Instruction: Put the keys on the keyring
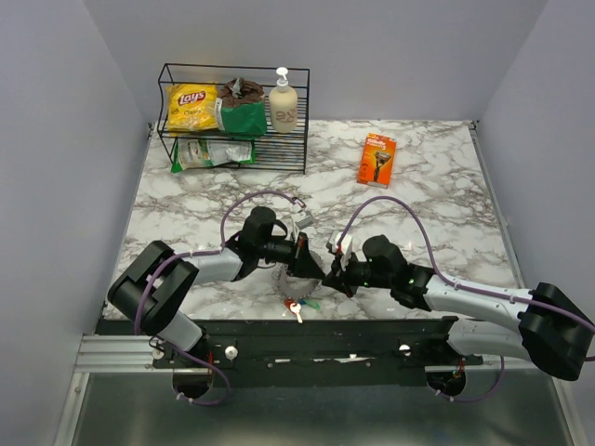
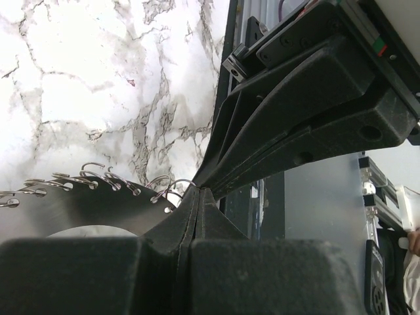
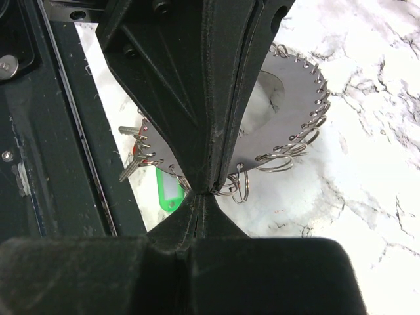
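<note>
The keyring point(image 1: 299, 271) is a flat grey metal disc with a large hole and several small wire split rings round its toothed rim. It also shows in the left wrist view point(image 2: 65, 207) and the right wrist view point(image 3: 289, 98). My left gripper point(image 1: 311, 264) point(image 2: 197, 190) is shut on its rim and holds it face up just above the marble. My right gripper point(image 1: 333, 272) point(image 3: 211, 192) is shut, tip to tip with the left one at the rim. It too pinches the keyring at the rim. The keys point(image 3: 133, 164) point(image 1: 296, 309), with a red head, hang at the rim beside a green tag point(image 3: 169, 191).
A black rail point(image 1: 307, 339) runs along the table's near edge just below the grippers. A black wire rack point(image 1: 234, 121) with a chip bag, green bag and soap bottle stands back left. An orange box point(image 1: 376, 159) lies back right.
</note>
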